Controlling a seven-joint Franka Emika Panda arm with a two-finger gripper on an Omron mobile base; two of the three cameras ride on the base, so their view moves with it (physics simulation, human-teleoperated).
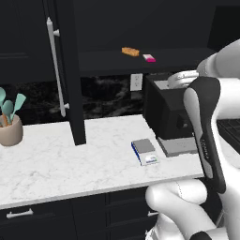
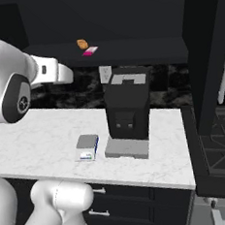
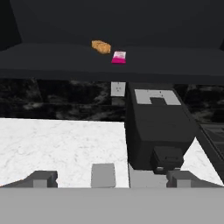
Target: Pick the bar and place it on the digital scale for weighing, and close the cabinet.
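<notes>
The bar (image 1: 149,58) lay on the shelf inside the cabinet (image 1: 65,70), just right of a second bar (image 1: 130,51). Below them, on the counter (image 1: 56,164), the digital scale (image 1: 145,151) sat near the front edge, just left of the machine (image 1: 166,110) and its tray (image 1: 179,146). A pot of utensils (image 1: 10,124) stood far left, beyond the open cabinet door. An outlet (image 1: 136,81) was on the wall behind the machine.

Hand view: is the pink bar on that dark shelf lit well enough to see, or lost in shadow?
Hand view: the pink bar stands out sharply against the dark shelf, beside the orange bar. Left base view: bar small but bright. Right base view: same, no glare.
</notes>
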